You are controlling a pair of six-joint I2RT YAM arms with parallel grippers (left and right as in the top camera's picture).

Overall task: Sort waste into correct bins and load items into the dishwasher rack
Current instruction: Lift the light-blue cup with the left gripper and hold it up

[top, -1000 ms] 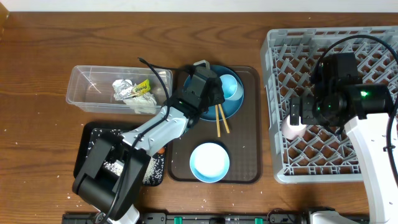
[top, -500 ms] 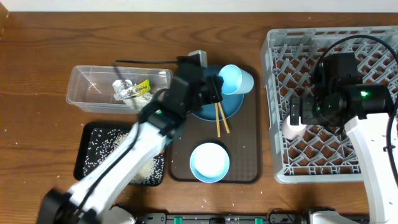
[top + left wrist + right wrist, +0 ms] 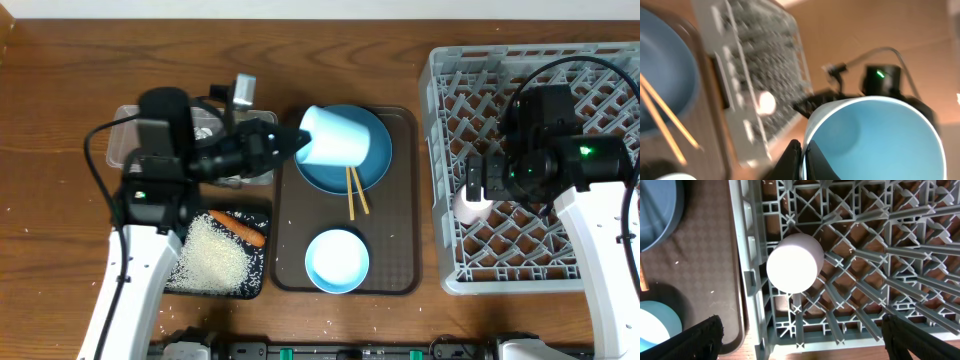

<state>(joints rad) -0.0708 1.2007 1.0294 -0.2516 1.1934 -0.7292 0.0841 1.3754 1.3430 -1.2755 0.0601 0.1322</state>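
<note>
The left pincer point(image 3: 288, 143) is closed on the rim of the small blue cup point(image 3: 335, 138) — held tilted over the large blue plate point(image 3: 345, 180) on the brown tray point(image 3: 400, 220). The right pincer point(image 3: 480, 185) is spread wide, empty, above the pink cup point(image 3: 466, 208) in the dishwasher rack point(image 3: 600, 80).

From overhead, your left arm point(image 3: 150, 190) covers most of the clear tub point(image 3: 120, 145), so its contents cannot be made out, and the small blue cup point(image 3: 335, 140) hides part of the blue plate point(image 3: 372, 168). The dishwasher rack point(image 3: 440, 120) runs off the right edge. Your left wrist view is smeared with motion blur. In the right wrist view, a corner cuts off the light-blue bowl point(image 3: 652, 326).
</note>
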